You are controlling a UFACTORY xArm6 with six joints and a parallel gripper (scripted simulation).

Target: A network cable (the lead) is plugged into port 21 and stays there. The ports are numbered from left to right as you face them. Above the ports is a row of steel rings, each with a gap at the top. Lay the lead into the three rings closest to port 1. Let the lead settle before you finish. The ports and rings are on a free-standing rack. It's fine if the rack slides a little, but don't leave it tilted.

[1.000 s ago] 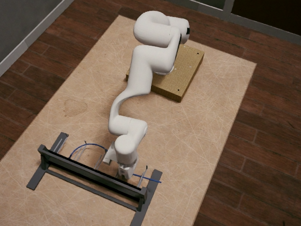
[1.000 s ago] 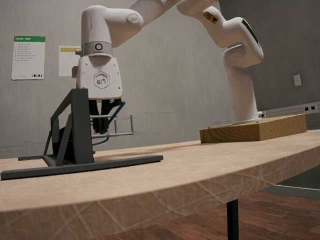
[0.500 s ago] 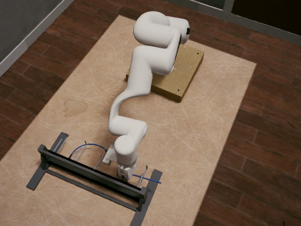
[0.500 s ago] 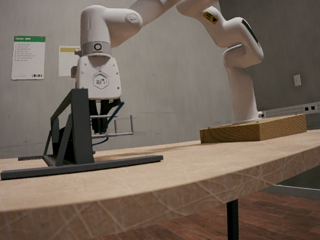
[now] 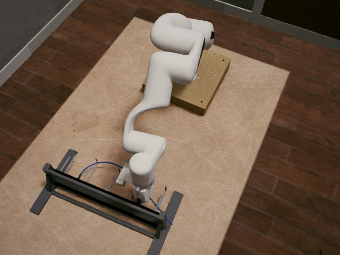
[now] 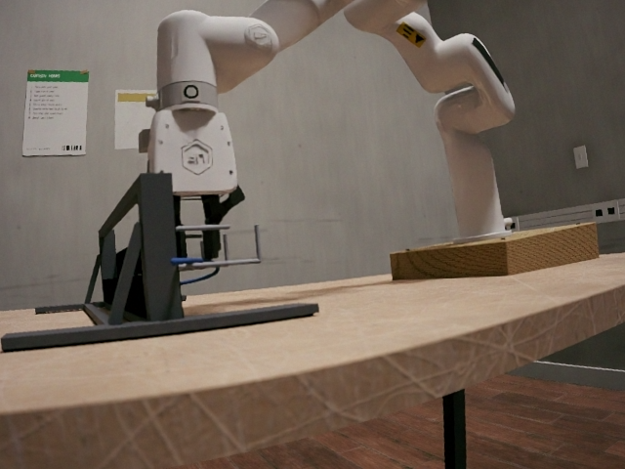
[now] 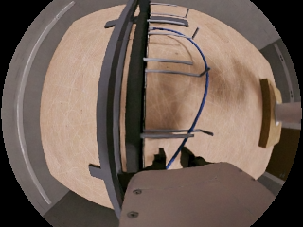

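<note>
On the pale, scratched tabletop [image 5: 233, 132] a white arm [image 5: 153, 90] reaches from its wooden base block [image 5: 212, 90] down toward a dark grey free-standing rack [image 5: 101, 193], which stands level on its flat feet near the tabletop's near edge. In the exterior view the rack's upright post [image 6: 156, 242] and long foot rest flat on the surface, with two paper notices [image 6: 55, 111] on the grey wall behind.

Steel rings [image 6: 242, 247] project from the rack's top bar on the arm's side; in the top view they show as thin pale rods [image 5: 162, 198] spaced along the bar.

The claw [image 5: 139, 201] hangs point-down just beside the rack's bar, toward the right-hand end in the top view. Its dark fingers [image 6: 214, 222] stand partly spread and grip nothing; the wrist view shows the lead passing between the two fingertips without being pinched.

The blue lead [image 5: 95, 164] arcs up and away from the rack's left portion, curves back behind the wrist, and reappears beyond the claw [image 5: 160, 210], running across the right foot of the rack with its end near the corner post. In the wrist view the lead [image 7: 203, 70] sweeps in a long bow over the ring rods toward the far end of the rack.
</note>
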